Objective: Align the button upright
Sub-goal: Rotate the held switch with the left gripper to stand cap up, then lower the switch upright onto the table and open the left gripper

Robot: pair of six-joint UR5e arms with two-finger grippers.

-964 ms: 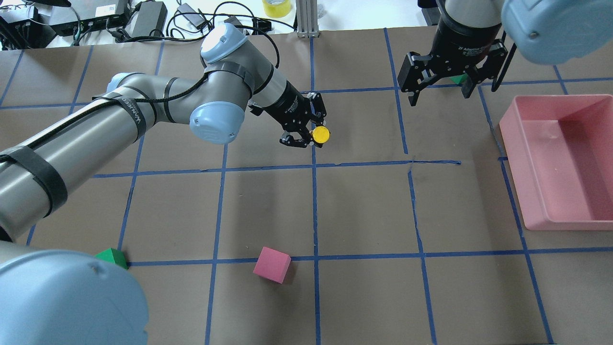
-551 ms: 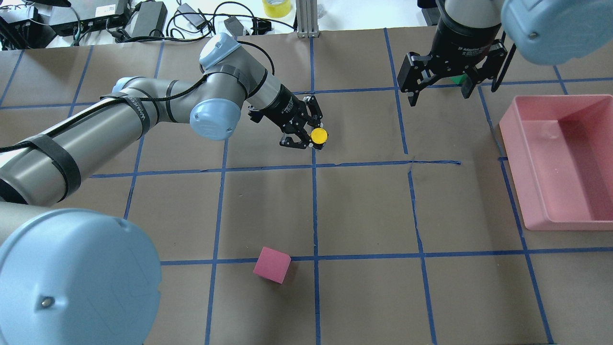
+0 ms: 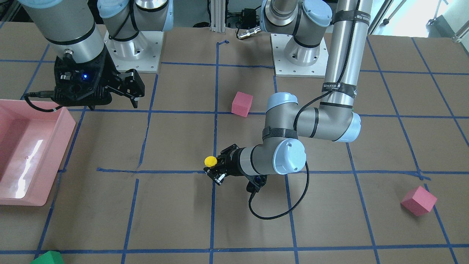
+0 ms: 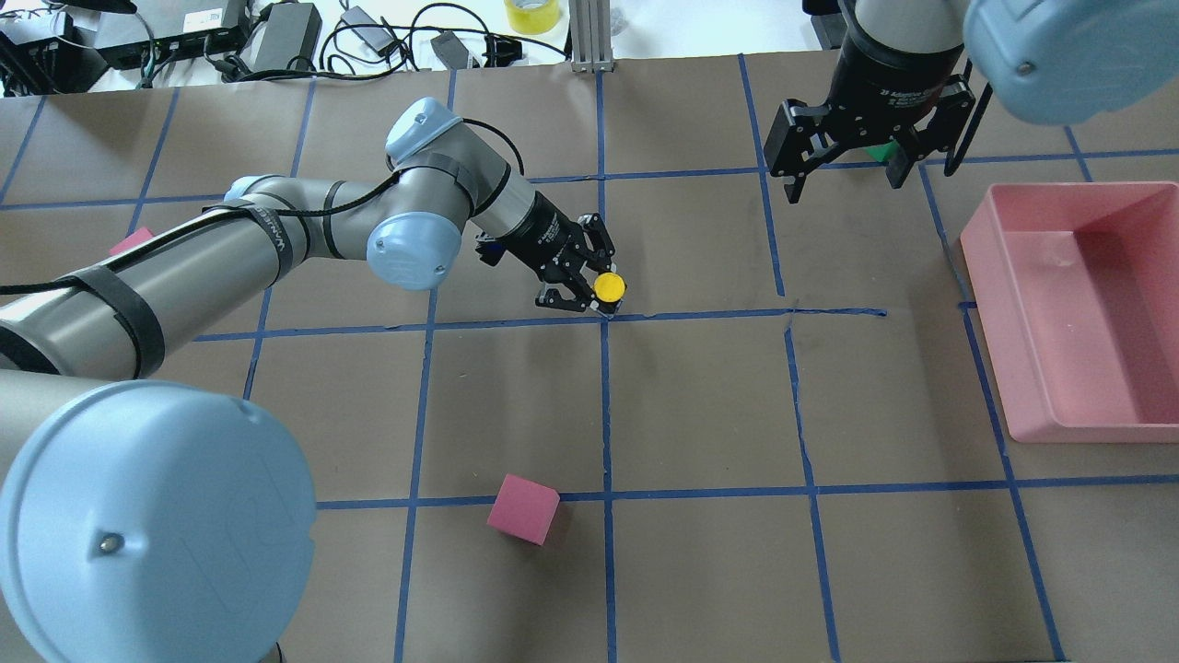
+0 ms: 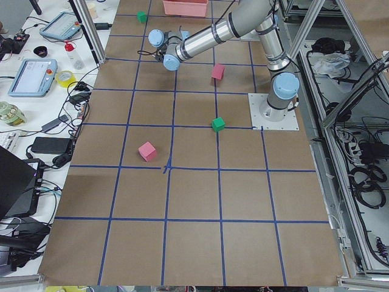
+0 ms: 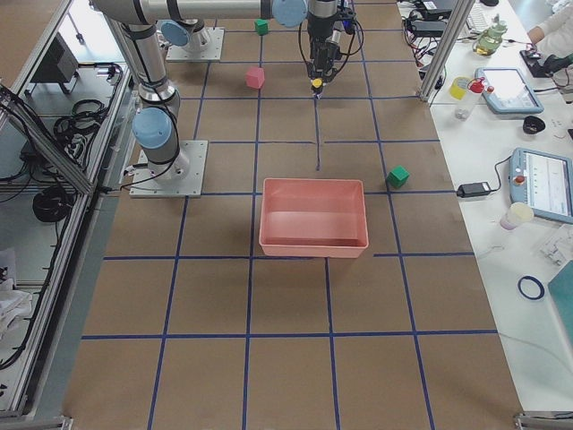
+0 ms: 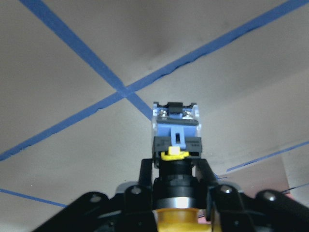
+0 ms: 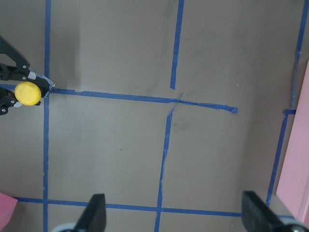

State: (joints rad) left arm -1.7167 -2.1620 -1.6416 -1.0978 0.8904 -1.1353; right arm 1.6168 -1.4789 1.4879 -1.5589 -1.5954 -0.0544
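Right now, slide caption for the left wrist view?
Left claw grips the button near a tape crossing.

- Left arm (image 4: 184, 267) stretches low across the bench (image 4: 700, 405), wrist bent over so the tool points down at a slant.
- Left gripper (image 4: 597, 296) sits down near the bench top, fingers (image 7: 146, 176) pinched on the button (image 4: 609, 286) (yellow cap facing up).
- Right arm (image 4: 898, 37) stands upright at the far side, right gripper (image 4: 846, 180) pointing straight down with its fingers spread wide.
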